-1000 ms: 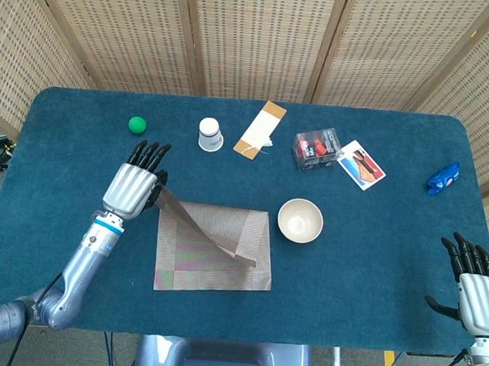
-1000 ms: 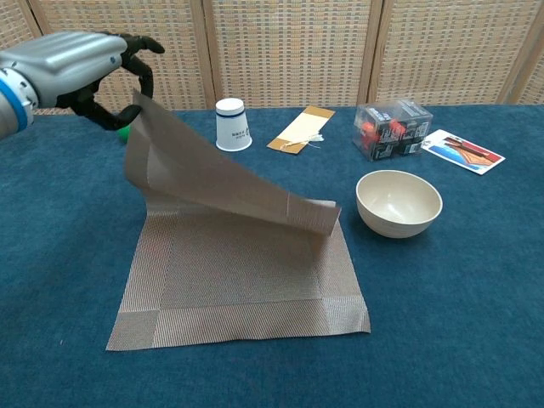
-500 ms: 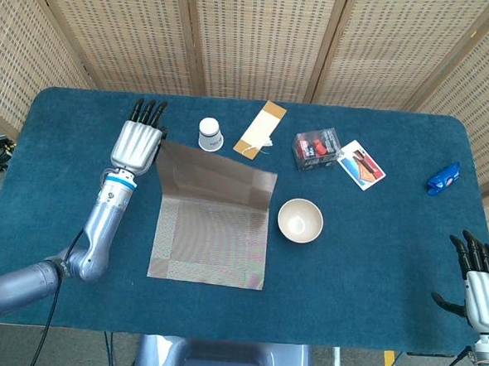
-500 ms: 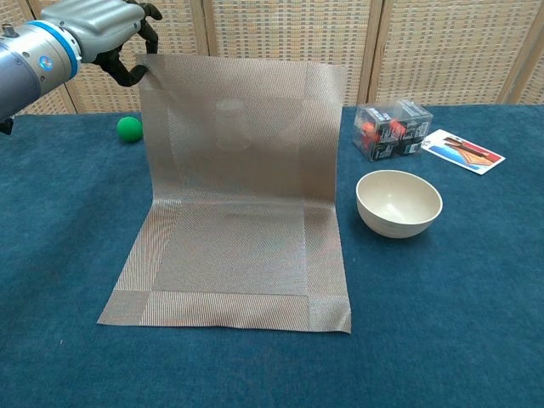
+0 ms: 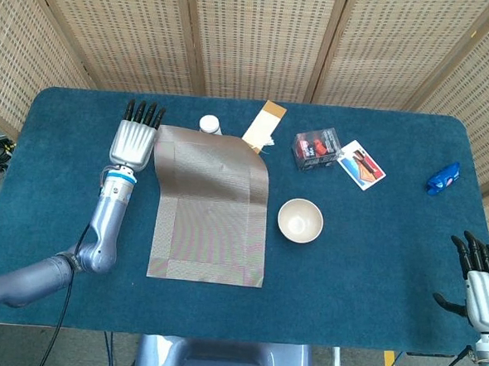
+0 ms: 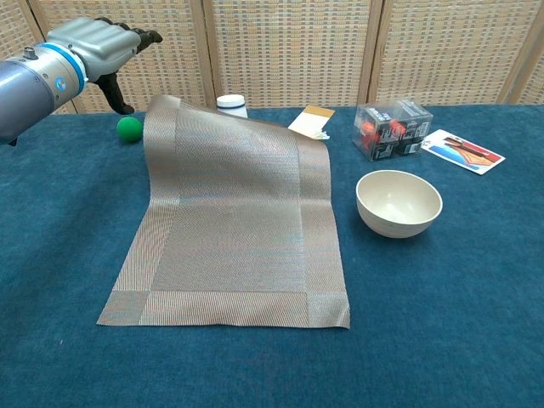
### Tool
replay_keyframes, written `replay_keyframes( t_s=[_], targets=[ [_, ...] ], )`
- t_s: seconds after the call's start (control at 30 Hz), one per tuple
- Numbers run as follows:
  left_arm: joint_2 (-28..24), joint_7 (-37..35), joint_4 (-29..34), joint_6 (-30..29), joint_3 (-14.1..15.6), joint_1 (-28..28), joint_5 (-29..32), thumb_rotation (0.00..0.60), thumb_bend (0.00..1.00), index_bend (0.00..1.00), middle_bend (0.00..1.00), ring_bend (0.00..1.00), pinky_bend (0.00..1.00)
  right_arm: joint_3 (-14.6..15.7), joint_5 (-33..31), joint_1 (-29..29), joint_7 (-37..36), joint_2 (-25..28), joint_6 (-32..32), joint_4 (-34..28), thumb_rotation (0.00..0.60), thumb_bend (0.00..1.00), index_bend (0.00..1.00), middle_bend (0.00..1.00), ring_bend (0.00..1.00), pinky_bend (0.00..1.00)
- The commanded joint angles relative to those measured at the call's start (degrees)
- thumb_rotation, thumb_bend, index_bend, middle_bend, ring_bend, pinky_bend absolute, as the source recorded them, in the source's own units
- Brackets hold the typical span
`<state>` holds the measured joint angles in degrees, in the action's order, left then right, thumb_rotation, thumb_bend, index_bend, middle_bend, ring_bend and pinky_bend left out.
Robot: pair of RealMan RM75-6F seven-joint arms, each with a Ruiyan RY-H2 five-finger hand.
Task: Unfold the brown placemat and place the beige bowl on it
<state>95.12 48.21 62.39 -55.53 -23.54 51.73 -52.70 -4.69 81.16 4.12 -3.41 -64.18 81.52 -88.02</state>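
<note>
The brown placemat (image 5: 212,204) (image 6: 231,223) lies unfolded on the blue table, its near part flat. Its far edge stands raised and leans against a white cup (image 5: 208,123) (image 6: 230,101). My left hand (image 5: 134,139) (image 6: 95,47) hovers just left of the mat's far left corner with fingers stretched out; a small gap shows between thumb and mat, and it holds nothing. The beige bowl (image 5: 300,220) (image 6: 399,201) stands upright on the table right of the mat, not touching it. My right hand (image 5: 478,282) hovers at the table's front right, fingers spread and empty.
A green ball (image 6: 129,128) sits left of the mat's far left corner, below my left hand. A tan paper strip (image 5: 266,120) (image 6: 312,120), a clear box (image 5: 315,147) (image 6: 392,127) and a picture card (image 5: 361,164) (image 6: 463,150) lie along the back. A blue object (image 5: 443,178) lies far right.
My left hand lifted the folded half up and carried it back, opening the mat. The flap dropped from upright onto the cup, and the hand has let go of the corner.
</note>
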Motion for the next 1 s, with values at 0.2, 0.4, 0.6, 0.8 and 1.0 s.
replay_keyframes(
  t_s=[0.2,0.4,0.6,0.8,1.0],
  targets=[
    [-4.1,-6.9,5.7,-4.6,2.5,-3.2,-5.0,0.6,0.24,0.0,0.0,0.0,0.0,0.0,-0.2,0.2,-0.1,-0.1,-0.6,0.2,0.6,0.08,0.07,0.0,0.0,0.0],
    [-10.0,-14.2,15.2,-9.7,6.4,-9.5,-10.5,0.6,0.24,0.0,0.0,0.0,0.0,0.4,0.4,0.3,-0.1,-0.3,-0.9,0.1,0.6,0.08,0.07,0.0,0.0,0.0],
    [-16.2,-21.3,23.3,-16.8,12.5,-17.1,-18.5,0.6,0.24,0.0,0.0,0.0,0.0,1.0,1.2,0.5,0.2,-0.4,-1.2,-0.3,0.6,0.08,0.07,0.0,0.0,0.0],
    [-20.9,-27.9,27.7,-25.3,19.4,-25.6,-26.2,0.6,0.23,0.0,0.0,0.0,0.0,1.8,2.6,0.6,0.7,-0.5,-1.3,-0.8,0.6,0.08,0.07,0.0,0.0,0.0],
    [-23.0,-32.1,28.5,-31.6,25.0,-33.0,-30.0,0.6,0.23,0.0,0.0,0.0,0.0,2.6,4.0,0.5,1.0,-0.4,-1.0,-1.5,0.6,0.07,0.07,0.0,0.0,0.0]
  ],
)
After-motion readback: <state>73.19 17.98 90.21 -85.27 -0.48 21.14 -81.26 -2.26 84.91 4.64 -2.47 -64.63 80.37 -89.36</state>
